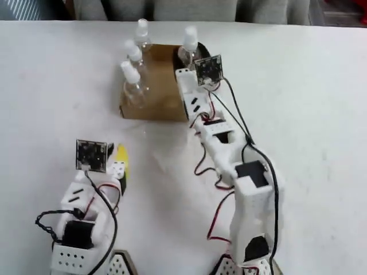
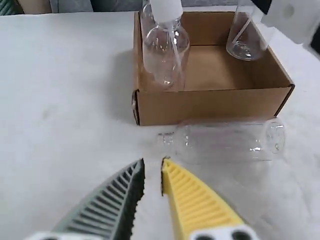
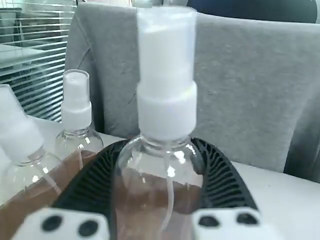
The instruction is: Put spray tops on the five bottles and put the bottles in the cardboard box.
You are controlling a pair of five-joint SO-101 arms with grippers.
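Observation:
The cardboard box (image 1: pixel 157 97) sits at the table's far middle with three clear bottles (image 1: pixel 131 80) in it, each with a white spray top. My right gripper (image 1: pixel 192 56), black-jawed, is shut on a fourth topped bottle (image 3: pixel 165 165) at the box's right side, over the box floor (image 2: pixel 210 65). A clear bottle without a top (image 2: pixel 225 142) lies on its side on the table just in front of the box wall (image 2: pixel 210 107). My left gripper (image 2: pixel 153 167), grey and yellow, is near that bottle's open neck, its fingers almost together and holding nothing.
The right arm (image 1: pixel 229 149) stretches from the table's near edge to the box, trailing red and black wires. The left arm's base (image 1: pixel 80 229) stands at the near left. A grey chair back (image 3: pixel 250 90) is behind the table.

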